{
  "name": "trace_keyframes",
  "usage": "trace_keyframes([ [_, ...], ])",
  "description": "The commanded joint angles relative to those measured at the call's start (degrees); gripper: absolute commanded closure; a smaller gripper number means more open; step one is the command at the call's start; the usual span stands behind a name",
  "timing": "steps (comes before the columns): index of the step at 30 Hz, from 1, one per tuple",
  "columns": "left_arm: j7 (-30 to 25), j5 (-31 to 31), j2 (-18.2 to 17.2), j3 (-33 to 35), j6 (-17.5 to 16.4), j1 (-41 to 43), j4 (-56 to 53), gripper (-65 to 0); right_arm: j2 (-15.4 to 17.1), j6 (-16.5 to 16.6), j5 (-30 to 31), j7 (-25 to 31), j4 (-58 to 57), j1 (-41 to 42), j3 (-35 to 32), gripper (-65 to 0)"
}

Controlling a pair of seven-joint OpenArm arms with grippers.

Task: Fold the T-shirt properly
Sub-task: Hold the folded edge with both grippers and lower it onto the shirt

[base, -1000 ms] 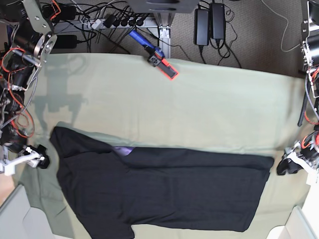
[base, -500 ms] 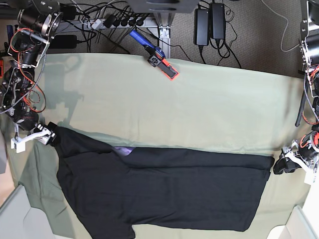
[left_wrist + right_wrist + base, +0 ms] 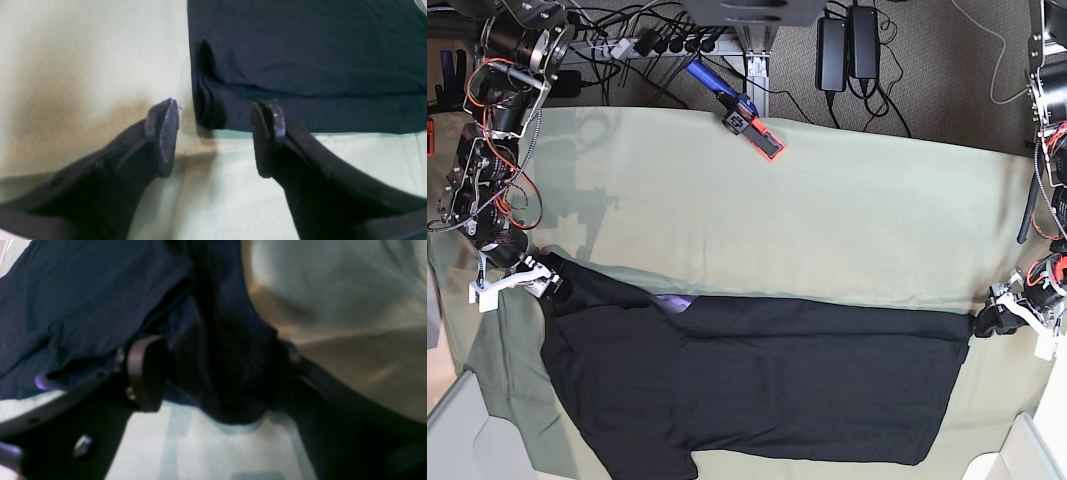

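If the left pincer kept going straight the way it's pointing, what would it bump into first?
Most likely the black T-shirt. The open left pincer points at the shirt's folded corner, which lies just ahead between its fingertips, resting on the pale green cloth.

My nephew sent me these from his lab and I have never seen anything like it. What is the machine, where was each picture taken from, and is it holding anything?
It is a robot with two arms. One picture looks down on the whole table; the other two come from small cameras on each wrist, looking along the claws.

On the pale green table cloth lies a large black cloth T-shirt, partly folded into a long band, with a bit of purple print showing. At the far table edge lies a blue and orange tool.

The left claw is open, right at one end corner of the shirt: one finger over the cloth, the other over the table cloth. The right claw is at the opposite end, open, with bunched black cloth between its fingers. Neither has closed, so nothing is held yet.
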Motion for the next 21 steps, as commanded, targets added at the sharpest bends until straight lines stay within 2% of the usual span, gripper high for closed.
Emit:
trace_keyframes([
  [1, -1.2, -1.0, -1.1, -0.4, -0.5, -1.5, 0.9, -37.8, 0.7, 3.3, 0.7, 0.3, 0.9, 1.3, 0.0, -44.3],
  [6, -2.1, -0.8, -0.7, -0.4, -0.1, -1.2, 0.8, -37.8, 0.7, 3.3, 0.7, 0.3, 0.9, 1.4, 0.0, -44.3],
  [13, -4.7, 4.0, 2.7, -0.4, 5.9, -1.2, -0.7, -37.8, 0.7, 3.3, 0.7, 0.0, 0.9, 1.4, 0.0, -44.3],
  [18, -9.4, 8.0, 3.1, -0.4, 10.2, -1.3, -3.5, -37.8, 0.8, 3.3, 0.7, -1.4, 0.9, 1.4, 0.0, -44.3],
  [21, -9.3, 7.3, 3.3, -0.4, 10.3, -1.6, -3.5, -37.8, 1.0, 3.3, 0.7, -1.6, 0.9, 1.3, 0.0, -44.3],
])
